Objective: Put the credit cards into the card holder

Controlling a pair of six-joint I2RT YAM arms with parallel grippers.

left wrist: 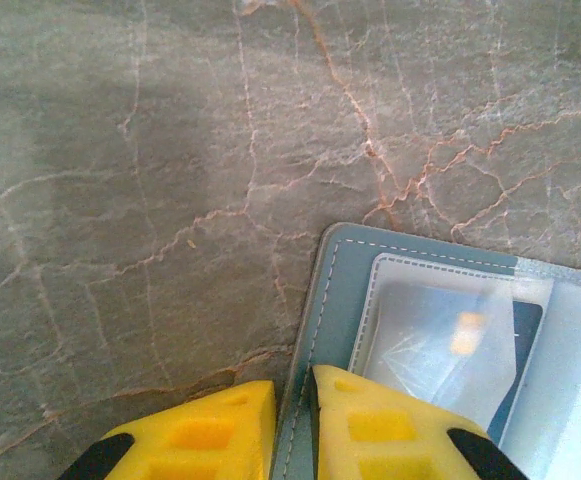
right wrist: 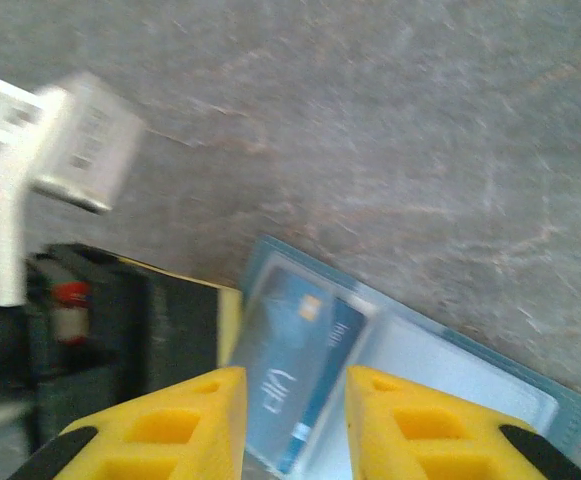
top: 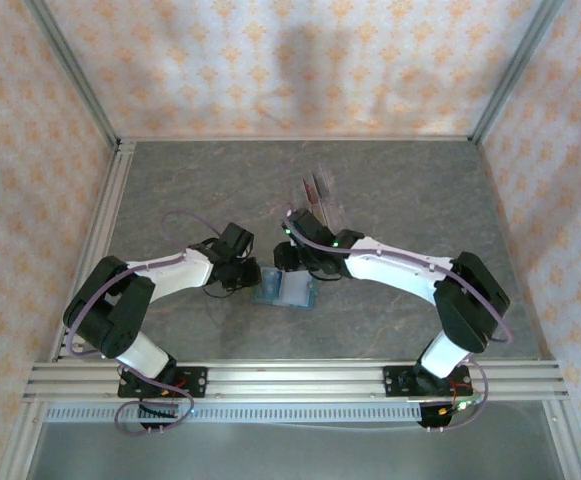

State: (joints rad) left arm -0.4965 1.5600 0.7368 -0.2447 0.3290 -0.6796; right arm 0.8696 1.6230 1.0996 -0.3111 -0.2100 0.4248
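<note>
Grey marbled tabletop (top: 420,180) is carrying everything. On the left, the left gripper (left wrist: 293,390) is sitting low over the surface. Its yellow fingers (left wrist: 205,435) are pressing almost together and pinching the stitched edge of the card holder (top: 285,290) between them. That teal-blue holder is lying open and flat near the middle of the table, between the two wrists, with its paler inside facing up. In the half nearest the left gripper, a bluish card (right wrist: 290,350) with a small gold chip is sitting under a clear sleeve.

Moving right, the right gripper (right wrist: 297,380) is hovering over the holder. In the blurred wrist view its fingers (right wrist: 420,420) are standing apart, one on each side of the bluish card, with a plain gap between them. Whether they are touching the card I cannot tell. Farther back and slightly right, a clear rack (top: 322,195) is holding dark red cards (top: 315,183) upright, well apart from the holder.
</note>
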